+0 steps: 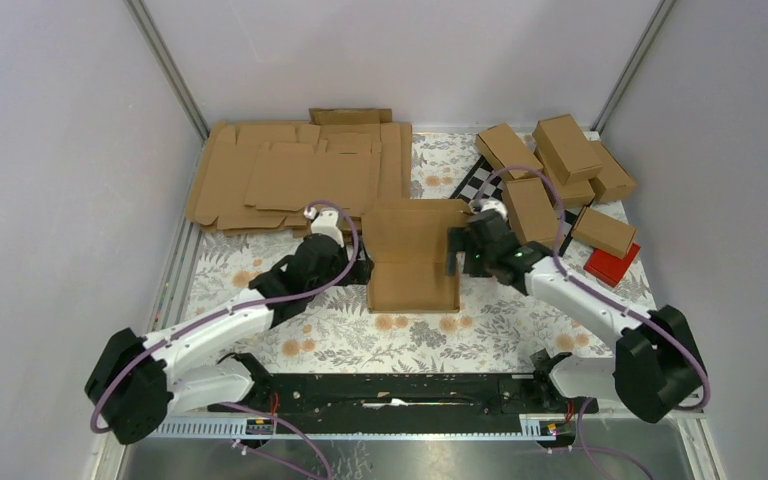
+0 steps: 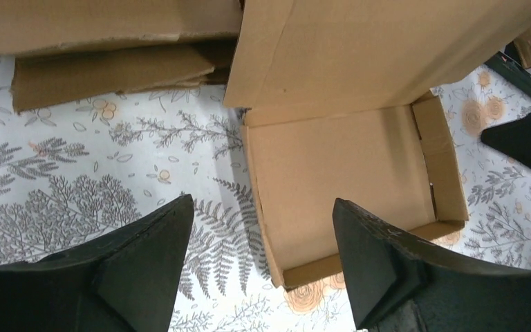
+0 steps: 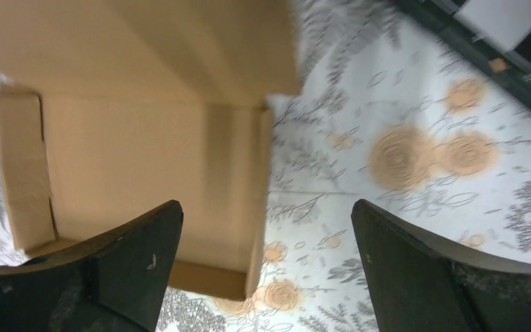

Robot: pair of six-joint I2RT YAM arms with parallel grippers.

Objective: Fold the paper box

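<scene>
Both grippers are spread wide and grasp nothing: the left gripper (image 1: 363, 270) straddles the left wall of the paper box (image 1: 412, 262), and the right gripper (image 1: 454, 255) straddles its right wall. The box sits open in the middle of the flowered table (image 1: 480, 330), its lid flap raised at the far side, near the pile of flat blanks (image 1: 290, 175).

Both arms (image 1: 210, 328) are white shells joined by bulky black housings. A purple cable (image 1: 355, 240) loops along each one and ends just behind the claw. The left claw (image 1: 363, 268) and right claw (image 1: 453, 252) are matte black, and their fingers (image 2: 145, 256) are broad, tapering wedges with light scuffs.
</scene>
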